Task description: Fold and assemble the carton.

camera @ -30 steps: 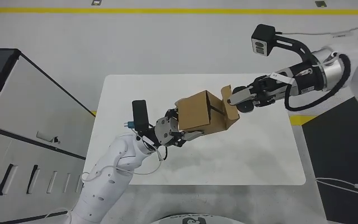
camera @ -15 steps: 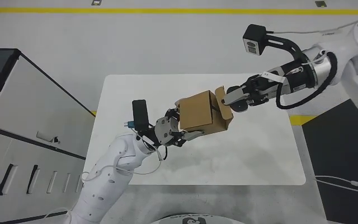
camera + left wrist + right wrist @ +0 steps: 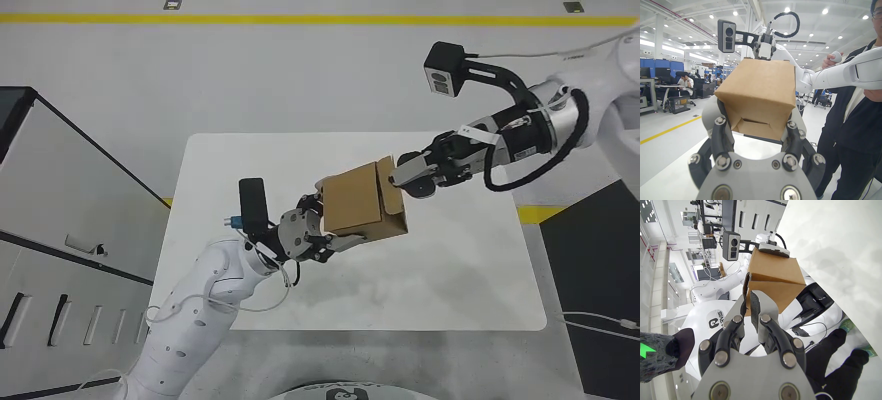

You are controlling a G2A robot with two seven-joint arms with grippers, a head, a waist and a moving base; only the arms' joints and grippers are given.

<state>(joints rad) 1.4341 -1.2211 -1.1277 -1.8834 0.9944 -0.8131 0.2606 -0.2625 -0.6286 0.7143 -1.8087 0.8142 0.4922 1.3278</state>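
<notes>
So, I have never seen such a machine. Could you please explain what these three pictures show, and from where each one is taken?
This is a robot with two arms, and each arm ends in a gripper with two fingers. The top view looks down from a camera on the robot onto a white table. The other two pictures come from small cameras on the wrists, so each one looks along its own arm's fingers. The brown carton is held up above the table. The left gripper clamps one end of the carton, with a finger on each side. The right gripper pushes the end flap at the opposite end, and this flap is folded almost shut.
</notes>
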